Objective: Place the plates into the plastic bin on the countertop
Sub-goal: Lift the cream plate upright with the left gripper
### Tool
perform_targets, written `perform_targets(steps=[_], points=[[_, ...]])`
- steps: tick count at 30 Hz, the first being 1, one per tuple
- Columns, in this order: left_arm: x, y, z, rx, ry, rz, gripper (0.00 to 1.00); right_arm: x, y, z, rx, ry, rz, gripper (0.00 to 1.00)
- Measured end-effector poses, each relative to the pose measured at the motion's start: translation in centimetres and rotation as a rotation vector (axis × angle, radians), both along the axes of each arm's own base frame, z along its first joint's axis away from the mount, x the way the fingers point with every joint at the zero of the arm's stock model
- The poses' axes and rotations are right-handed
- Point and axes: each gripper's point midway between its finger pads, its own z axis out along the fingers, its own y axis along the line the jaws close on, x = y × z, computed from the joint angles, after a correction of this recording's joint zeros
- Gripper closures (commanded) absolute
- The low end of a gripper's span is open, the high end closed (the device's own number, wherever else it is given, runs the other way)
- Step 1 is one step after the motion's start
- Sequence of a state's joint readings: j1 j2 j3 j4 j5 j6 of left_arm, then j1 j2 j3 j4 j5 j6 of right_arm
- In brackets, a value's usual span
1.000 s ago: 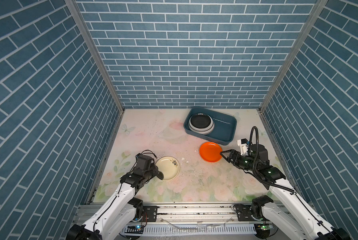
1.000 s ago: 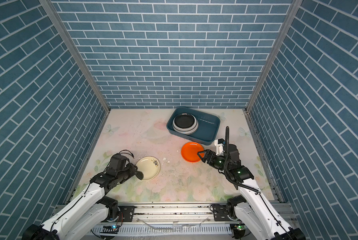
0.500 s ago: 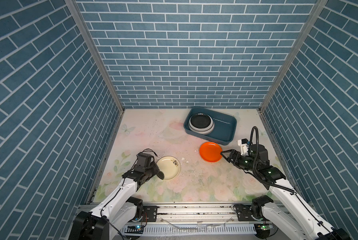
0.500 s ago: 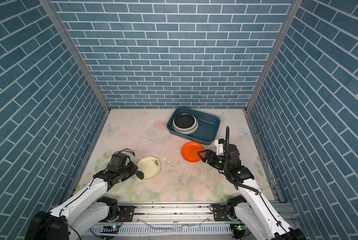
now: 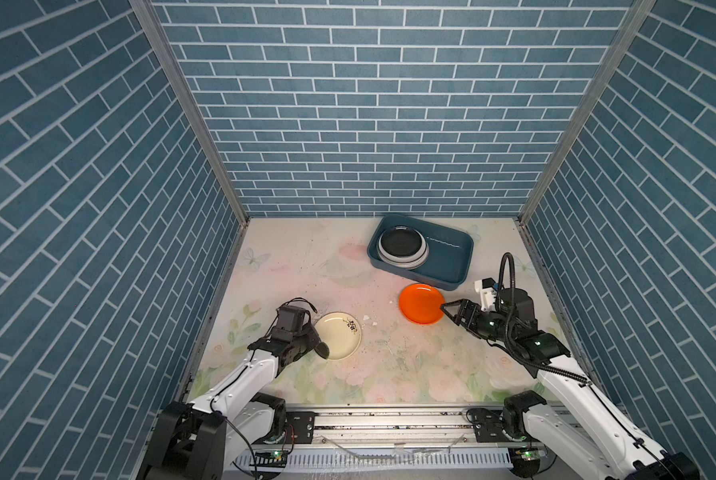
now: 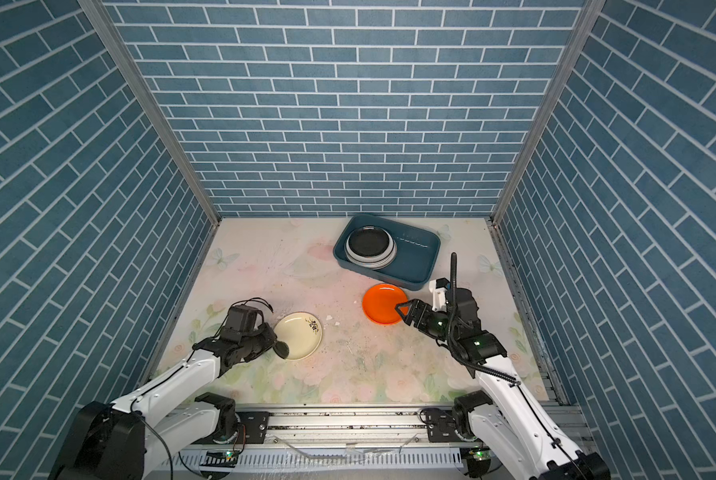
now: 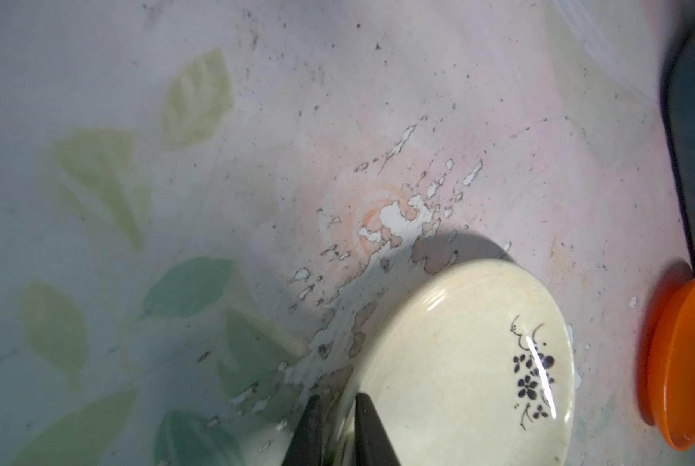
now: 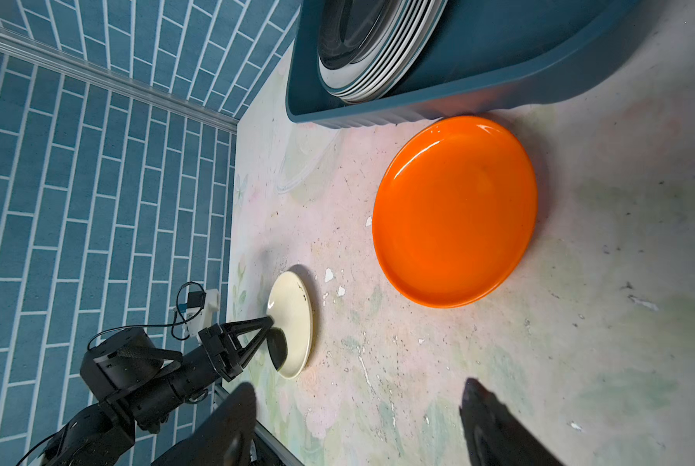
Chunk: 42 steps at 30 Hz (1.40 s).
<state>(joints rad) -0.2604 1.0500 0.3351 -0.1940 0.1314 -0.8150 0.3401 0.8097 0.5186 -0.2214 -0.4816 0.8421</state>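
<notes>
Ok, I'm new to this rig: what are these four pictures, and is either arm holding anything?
Two robot arms, each ending in a two-fingered end effector. Two pictures look down on the booth from nearly the same spot; the other two come from a camera on each wrist. On the floral countertop sit a blue bin holding a plate stack, black on top, an orange plate just outside it, and a cream plate. The left end effector is closed on the cream plate's rim. The right end effector is open, just short of the orange plate, holding nothing.
</notes>
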Motion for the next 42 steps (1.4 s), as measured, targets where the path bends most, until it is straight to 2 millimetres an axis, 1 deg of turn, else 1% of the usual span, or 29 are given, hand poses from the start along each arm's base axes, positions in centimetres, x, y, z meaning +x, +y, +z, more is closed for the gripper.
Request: perform_targets(steps=[2,5,6,9,13,16,21,25,32,37,42], points=[[0.1,-0.2,-0.2,-0.006,0.003,-0.004,0.85,0.0,0.0,0.0,0.0,0.0,0.0,0.2],[0.6,-0.7,0.0,-0.03,-0.012,-0.018,0.94,0.0,0.0,0.0,0.0,0.0,0.0,0.2],[0.9,-1.0,0.3,-0.045,-0.026,-0.021,0.95,0.0,0.0,0.0,0.0,0.0,0.0,0.2],[1.5,-1.3,0.8,-0.061,-0.052,-0.026,0.95,0.0,0.0,0.0,0.0,0.0,0.0,0.2],[1.5,-1.5,0.8,-0.071,-0.05,-0.029,1.0,0.0,0.0,0.0,0.0,0.0,0.0,0.2],[1.5,-1.8,1.0,-0.09,-0.053,-0.031,1.0,0.0,0.0,0.0,0.0,0.001,0.0,0.2],[1.3,-2.4,2.1,-0.146,-0.067,-0.03,1.0,0.0,0.1,0.1,0.013,0.007,-0.006,0.2],[1.3,-2.9,3.6,-0.195,-0.098,-0.028,1.0,0.1,0.2,-0.1,0.023,0.01,-0.006,0.21],[2.0,-3.7,7.2,-0.277,-0.175,-0.019,1.0,0.7,1.3,-0.2,0.062,0.032,0.009,0.22],[2.6,-4.2,8.9,-0.294,-0.201,-0.023,1.0,0.8,2.5,-0.2,0.073,0.026,0.043,0.22],[3.0,-5.8,10.2,-0.296,-0.209,-0.064,1.0,0.7,3.8,-0.4,0.085,0.039,0.073,0.22]])
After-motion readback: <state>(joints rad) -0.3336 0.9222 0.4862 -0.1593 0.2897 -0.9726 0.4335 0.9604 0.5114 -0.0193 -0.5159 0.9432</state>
